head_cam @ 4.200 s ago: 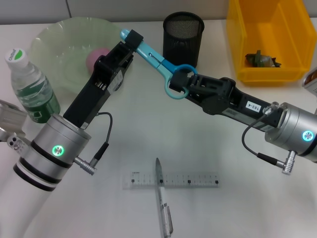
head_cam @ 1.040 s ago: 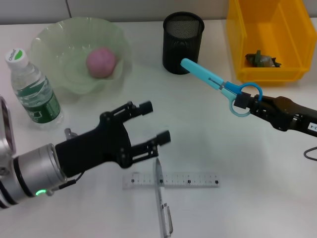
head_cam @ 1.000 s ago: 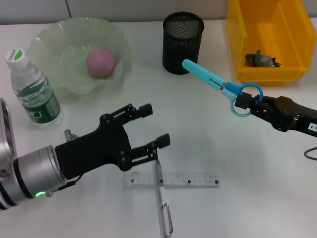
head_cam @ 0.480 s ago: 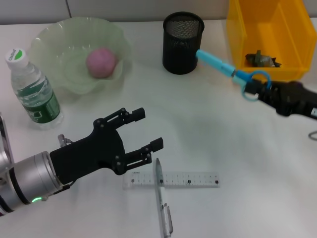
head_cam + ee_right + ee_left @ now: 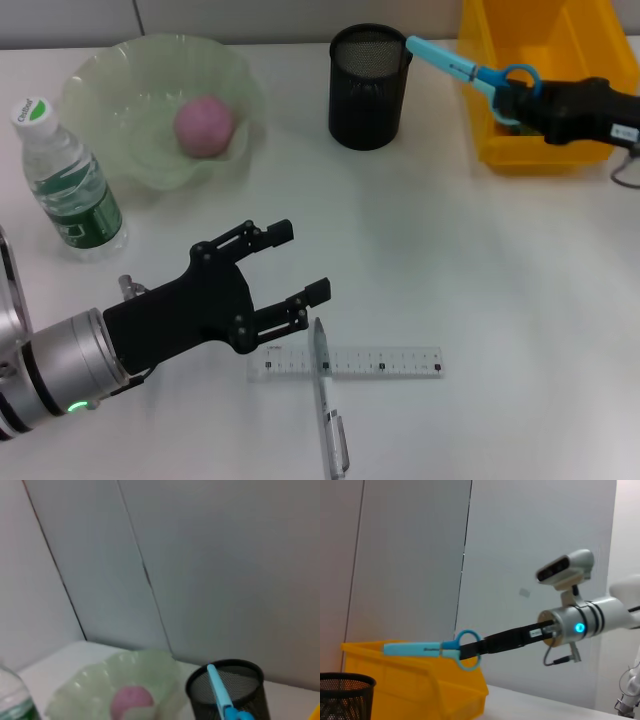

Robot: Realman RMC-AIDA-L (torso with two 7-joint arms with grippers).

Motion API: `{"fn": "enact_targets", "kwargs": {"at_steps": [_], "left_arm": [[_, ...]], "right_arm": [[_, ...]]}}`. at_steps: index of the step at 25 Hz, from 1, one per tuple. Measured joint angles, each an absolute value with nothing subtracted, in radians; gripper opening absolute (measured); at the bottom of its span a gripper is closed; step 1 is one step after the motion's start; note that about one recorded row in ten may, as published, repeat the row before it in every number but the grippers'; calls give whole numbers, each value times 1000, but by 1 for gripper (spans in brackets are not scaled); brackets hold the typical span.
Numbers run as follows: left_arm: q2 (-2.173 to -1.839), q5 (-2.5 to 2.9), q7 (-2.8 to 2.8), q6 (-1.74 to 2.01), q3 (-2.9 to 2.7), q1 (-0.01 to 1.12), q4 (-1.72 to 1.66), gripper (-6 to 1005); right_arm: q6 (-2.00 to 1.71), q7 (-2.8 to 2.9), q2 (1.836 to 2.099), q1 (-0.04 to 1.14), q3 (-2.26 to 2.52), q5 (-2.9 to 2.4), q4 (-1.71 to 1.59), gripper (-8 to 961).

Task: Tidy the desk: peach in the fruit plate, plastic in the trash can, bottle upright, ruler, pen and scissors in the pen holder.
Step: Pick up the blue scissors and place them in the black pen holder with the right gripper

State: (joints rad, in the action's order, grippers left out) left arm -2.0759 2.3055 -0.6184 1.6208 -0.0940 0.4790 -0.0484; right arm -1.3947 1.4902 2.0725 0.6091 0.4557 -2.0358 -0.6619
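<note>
My right gripper [image 5: 512, 96] is shut on the handles of the blue scissors [image 5: 455, 63] and holds them in the air, blade tip over the rim of the black mesh pen holder [image 5: 369, 88]. The left wrist view shows the scissors [image 5: 427, 649] level, to the right of the holder [image 5: 340, 696]. My left gripper [image 5: 300, 262] is open and empty, just left of the clear ruler [image 5: 345, 362] and the grey pen [image 5: 328, 410] that lies across it. The pink peach [image 5: 205, 125] sits in the green plate [image 5: 120, 75]. The bottle [image 5: 60, 175] stands upright.
The yellow bin [image 5: 560, 40] stands at the back right, under and behind my right arm; its contents are hidden by the gripper. The right wrist view shows the plate [image 5: 95, 685], the peach [image 5: 132, 700] and the holder [image 5: 245, 680].
My right gripper has carried the scissors down and back, from mid-table to the pen holder's rim. My left gripper has drawn back a little and opened.
</note>
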Motion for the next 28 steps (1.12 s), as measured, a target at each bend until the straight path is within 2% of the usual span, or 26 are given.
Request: {"fn": "enact_targets", "kwargs": {"at_steps": [13, 26, 28], "left_arm": [[-2077, 2304, -618, 1611, -84, 462, -36, 785], [-2077, 2302, -618, 1610, -84, 455, -22, 785], [-2077, 2302, -618, 1611, -82, 455, -22, 785]], "right_arm": [[-1192, 1799, 2064, 710, 761, -2094, -770, 92], [-1273, 2160, 2065, 774, 882, -2375, -1011, 95], [-1318, 2226, 2059, 811, 884, -2443, -1042, 96]]}}
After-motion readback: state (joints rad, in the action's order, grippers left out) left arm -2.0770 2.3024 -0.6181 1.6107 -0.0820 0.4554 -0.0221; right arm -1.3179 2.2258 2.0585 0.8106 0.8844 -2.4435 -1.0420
